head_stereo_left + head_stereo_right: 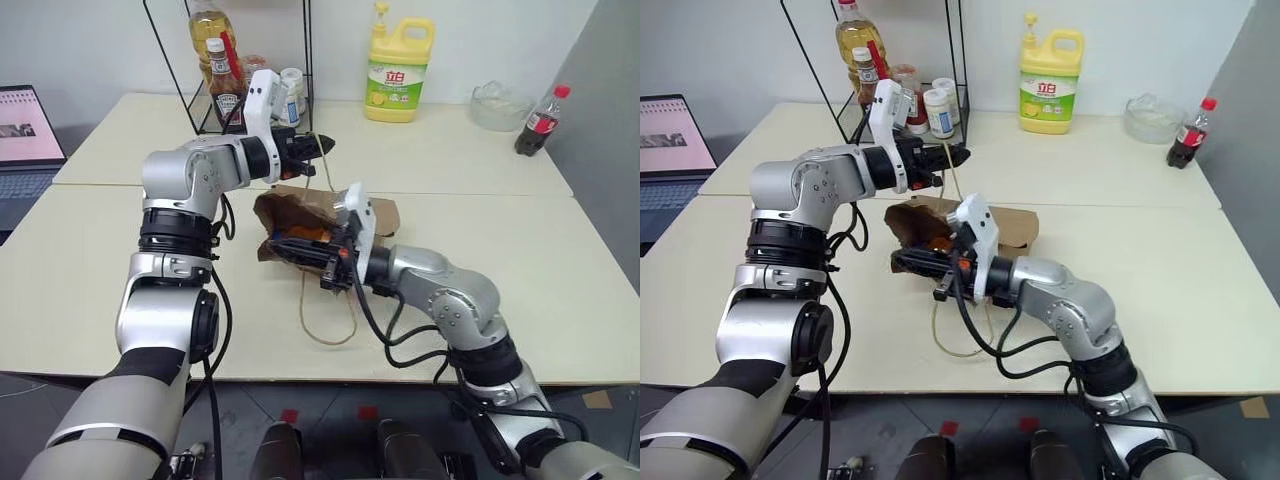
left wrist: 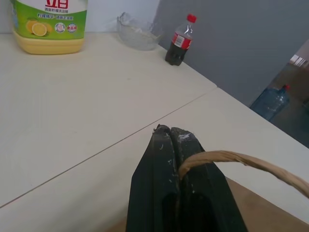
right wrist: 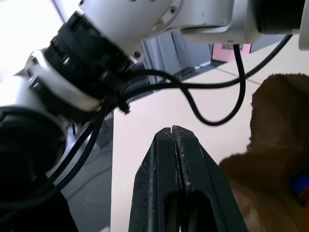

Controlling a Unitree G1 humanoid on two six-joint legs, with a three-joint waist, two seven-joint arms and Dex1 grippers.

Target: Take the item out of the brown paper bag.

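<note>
The brown paper bag [image 1: 375, 213] lies on its side in the middle of the table, with its mouth turned to the left. My left gripper [image 1: 322, 147] hangs above the bag and is shut on one cord handle [image 2: 231, 157], holding it up. The other handle [image 1: 330, 312] lies as a loop on the table. Inside the mouth shows the orange of the item [image 1: 303, 233], and its blue cap [image 3: 301, 182] peeks out beside the creased paper. My right gripper [image 1: 276, 247] lies level in front of the bag's mouth, pointing left. It is shut, with nothing between its fingers.
At the back of the table stand a yellow detergent jug [image 1: 398, 75], a glass bowl [image 1: 497, 105] and a red-capped cola bottle [image 1: 540, 120]. A wire rack with sauce bottles [image 1: 235, 70] is at the back left. A laptop [image 1: 25, 140] sits at the far left.
</note>
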